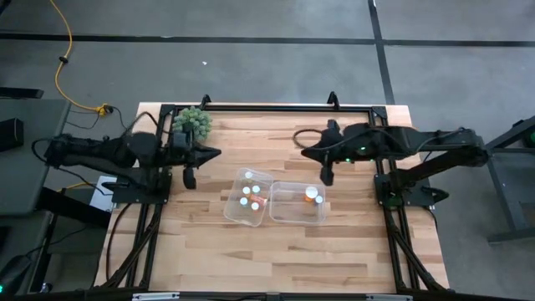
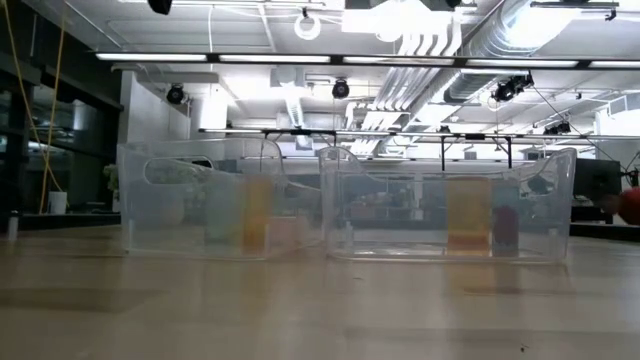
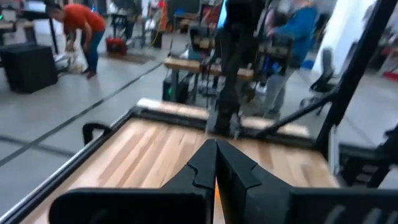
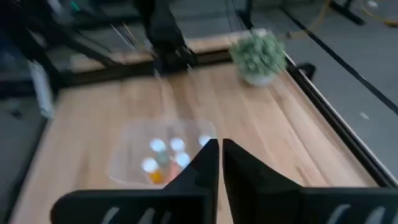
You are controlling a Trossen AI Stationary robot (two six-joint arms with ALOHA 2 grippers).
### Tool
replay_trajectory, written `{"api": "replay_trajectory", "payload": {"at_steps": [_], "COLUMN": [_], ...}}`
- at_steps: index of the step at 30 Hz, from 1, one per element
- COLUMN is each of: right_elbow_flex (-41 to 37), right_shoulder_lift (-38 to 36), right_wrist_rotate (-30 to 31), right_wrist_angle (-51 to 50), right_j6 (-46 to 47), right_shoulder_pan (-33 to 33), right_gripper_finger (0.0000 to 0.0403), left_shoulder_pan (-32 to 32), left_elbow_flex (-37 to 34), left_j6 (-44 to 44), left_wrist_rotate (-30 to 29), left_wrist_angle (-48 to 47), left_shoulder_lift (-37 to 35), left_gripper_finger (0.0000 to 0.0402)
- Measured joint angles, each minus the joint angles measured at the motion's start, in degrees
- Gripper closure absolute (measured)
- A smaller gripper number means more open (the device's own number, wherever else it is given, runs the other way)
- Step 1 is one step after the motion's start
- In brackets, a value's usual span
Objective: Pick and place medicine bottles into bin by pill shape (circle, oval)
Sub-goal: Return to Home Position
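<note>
Fingers [image 3: 199,171] of the left gripper [image 1: 214,153] are pressed together and hold nothing; those of the right gripper [image 1: 306,153] are likewise closed and empty. The two tips face each other, well apart, in the upper centre of the high view. Below them, at centre frame, medicine bottles [image 1: 246,191] stand in the left clear bin [image 1: 231,213], and others in the right clear bin [image 1: 288,211]. A green plant ball [image 1: 193,123] sits at the upper left of the table [image 1: 334,259].

Two bins [image 1: 235,212], one plant [image 1: 193,122], about seven bottles [image 1: 245,190].
</note>
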Motion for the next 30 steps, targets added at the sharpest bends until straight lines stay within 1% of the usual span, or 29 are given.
{"api": "replay_trajectory", "payload": {"at_steps": [3, 5, 7, 9, 13, 19, 23, 25, 27, 30], "right_elbow_flex": [-5.0, -10.3, -15.1, -18.3, -20.3, -20.3, -20.3, -20.4, -20.4, -20.4], "right_shoulder_lift": [-4.5, -8.5, -12.8, -16.7, -21.8, -23.3, -22.9, -22.8, -22.8, -22.8], "right_wrist_rotate": [-2.8, -3.5, -4.3, -5.0, -4.7, -3.4, -3.9, -4.9, -6.0, -6.5], "right_wrist_angle": [5.9, 11.1, 15.1, 18.6, 21.7, 22.2, 22.2, 22.1, 22.2, 22.2], "right_j6": [1.7, 4.4, 6.8, 9.0, 9.6, 5.3, 3.0, 2.6, 2.7, 2.6], "right_shoulder_pan": [-0.7, -0.7, -0.7, -0.6, 0.3, 0.8, 0.8, 0.8, 0.8, 0.8], "right_gripper_finger": [0.0381, 0.0389, 0.0399, 0.0398, 0.0402, 0.0402, 0.0402, 0.0403, 0.0403, 0.0403], "left_shoulder_pan": [3.7, 4.9, 5.2, 5.2, 5.2, 5.2, 5.2, 5.2, 5.2, 5.9], "left_elbow_flex": [0.0, 0.0, 0.0, 0.0, 0.0, 0.0, 0.0, 0.0, 0.0, 0.0], "left_j6": [-0.2, -0.8, -0.9, -1.0, -1.0, -1.3, -4.0, -4.2, -3.4, -2.6], "left_wrist_rotate": [5.4, 7.4, 7.6, 6.9, 5.5, 2.8, 1.2, 1.9, 3.9, 5.6], "left_wrist_angle": [1.4, 2.5, 3.0, 3.1, 3.0, 3.0, 2.7, 2.5, 2.2, -0.9], "left_shoulder_lift": [-1.1, -1.7, -2.3, -2.6, -2.6, -2.5, -2.5, -2.5, -2.7, -4.0], "left_gripper_finger": [0.0401, 0.0401, 0.0401, 0.0401, 0.0401, 0.0401, 0.0401, 0.0401, 0.0401, 0.0401]}}
